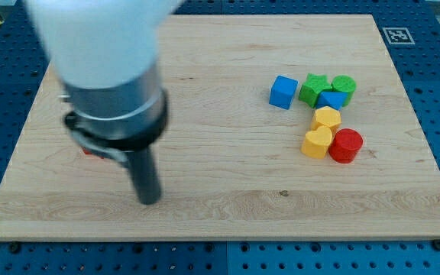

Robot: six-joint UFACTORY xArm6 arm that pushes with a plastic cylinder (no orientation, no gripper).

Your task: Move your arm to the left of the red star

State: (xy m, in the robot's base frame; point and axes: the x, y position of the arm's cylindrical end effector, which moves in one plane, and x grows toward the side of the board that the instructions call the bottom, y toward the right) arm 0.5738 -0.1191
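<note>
My tip rests on the wooden board at the view's lower left. A small red patch shows just left of the arm's body; it may be the red star, but most of it is hidden and I cannot make out its shape. The tip is to the right of and slightly below that red patch. The arm's white and grey body covers the board's upper left.
A cluster of blocks sits at the view's right: a blue cube, a green star, a green cylinder, a small blue block, two yellow blocks and a red cylinder.
</note>
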